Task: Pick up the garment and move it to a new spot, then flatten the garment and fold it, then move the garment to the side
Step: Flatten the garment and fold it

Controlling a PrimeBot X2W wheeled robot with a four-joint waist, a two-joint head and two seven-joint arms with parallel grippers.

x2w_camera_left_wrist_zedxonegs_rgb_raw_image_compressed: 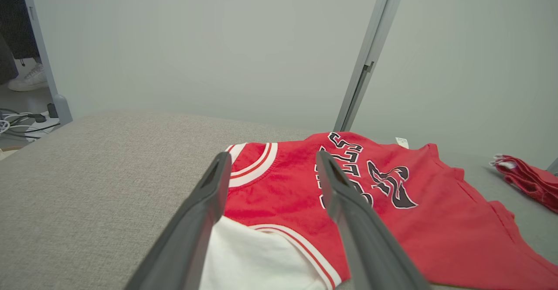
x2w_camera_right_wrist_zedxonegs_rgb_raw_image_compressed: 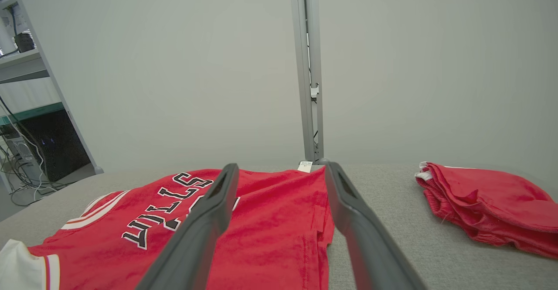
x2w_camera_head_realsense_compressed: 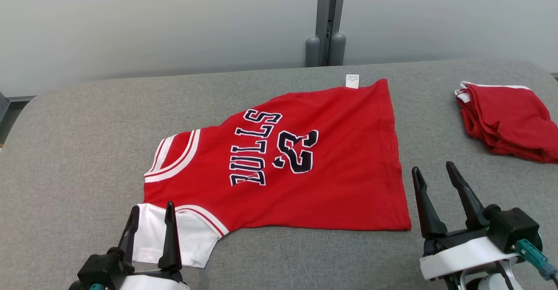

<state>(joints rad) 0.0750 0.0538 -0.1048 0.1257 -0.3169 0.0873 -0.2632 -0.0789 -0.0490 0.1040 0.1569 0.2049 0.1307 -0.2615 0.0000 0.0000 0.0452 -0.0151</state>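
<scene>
Jersey (x2w_camera_head_realsense_compressed: 340, 181) lies crosswise, neck left, hem right; left gripper (x2w_camera_head_realsense_compressed: 152, 206), right gripper (x2w_camera_head_realsense_compressed: 432, 166) spread open.

- Grey fabric-covered table (x2w_camera_head_realsense_compressed: 78, 150), spanning the scene.
- Stack of folded red cloth with white trim (x2w_camera_head_realsense_compressed: 510, 120), far right on the table.
- Grey metal post (x2w_camera_head_realsense_compressed: 327, 19), behind the table's far edge at centre, against a pale wall (x2w_camera_head_realsense_compressed: 152, 19).
- White shoe (x2w_camera_left_wrist_zedxonegs_rgb_raw_image_compressed: 28, 80) and loose cables (x2w_camera_left_wrist_zedxonegs_rgb_raw_image_compressed: 22, 122), on the floor at far left.
- Shelving with dark equipment (x2w_camera_right_wrist_zedxonegs_rgb_raw_image_compressed: 26, 63), left.
</scene>
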